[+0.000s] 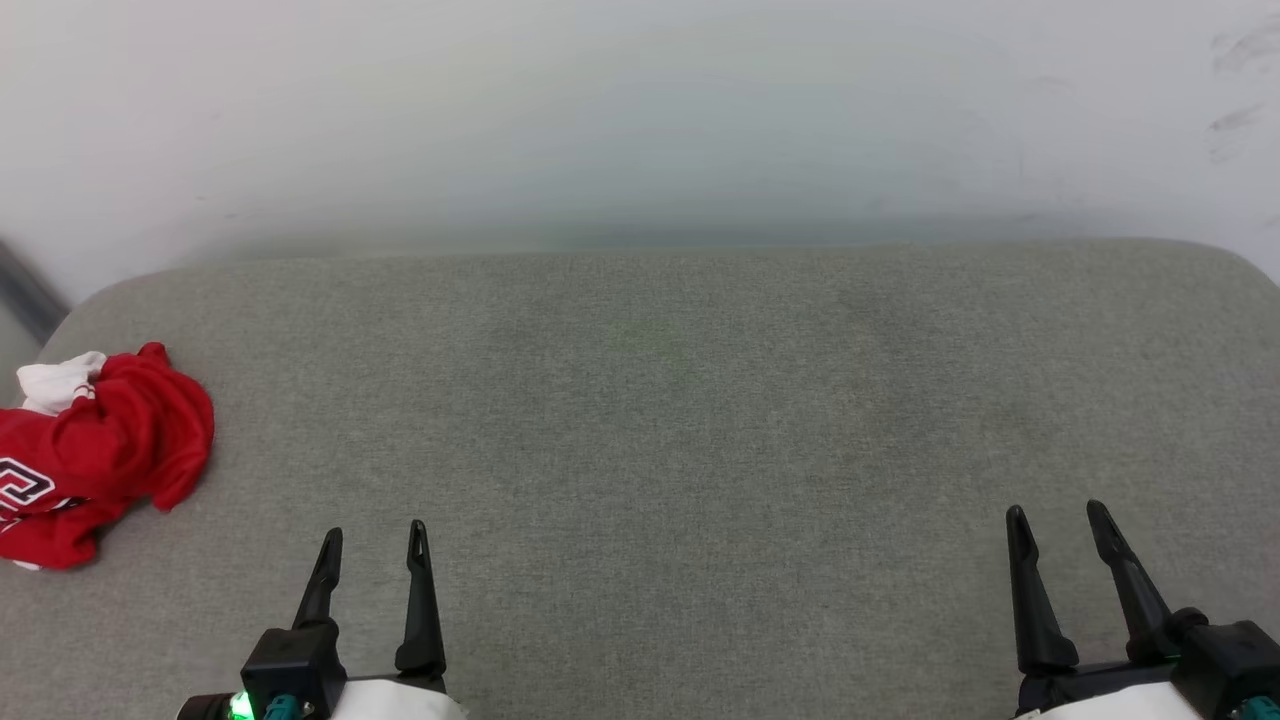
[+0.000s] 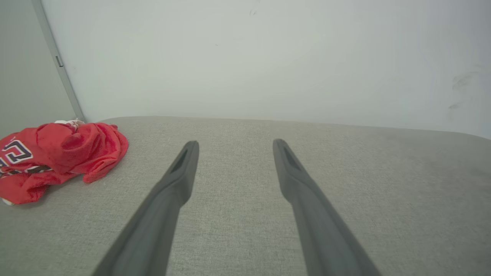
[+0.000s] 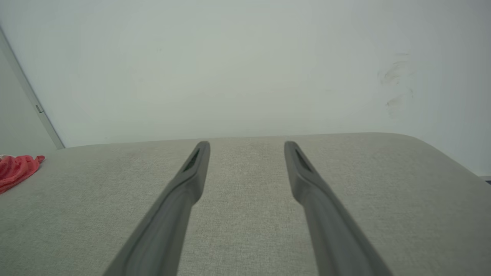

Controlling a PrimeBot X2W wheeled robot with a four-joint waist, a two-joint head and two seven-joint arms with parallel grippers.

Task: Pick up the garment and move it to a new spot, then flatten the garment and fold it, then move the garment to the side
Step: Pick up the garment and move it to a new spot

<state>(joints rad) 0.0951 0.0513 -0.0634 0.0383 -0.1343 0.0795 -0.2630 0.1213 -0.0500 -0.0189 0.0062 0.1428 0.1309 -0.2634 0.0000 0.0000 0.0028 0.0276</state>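
The garment (image 1: 100, 455) is a red jersey with white lining and black white-outlined lettering, lying crumpled at the far left edge of the grey padded surface (image 1: 660, 420). In the left wrist view the garment (image 2: 57, 157) lies left of the fingers, apart from them. A red edge of the garment (image 3: 17, 168) shows at the far left of the right wrist view. My left gripper (image 1: 375, 535) stands open at the lower left, to the right of the garment, with nothing between its fingers. At the lower right my right gripper (image 1: 1057, 515) is open and holds nothing.
A pale wall (image 1: 640, 110) rises right behind the padded surface, with dark scuffs at its upper right. The surface has rounded back corners. A grey vertical strip (image 2: 57, 61) runs along the wall's left end.
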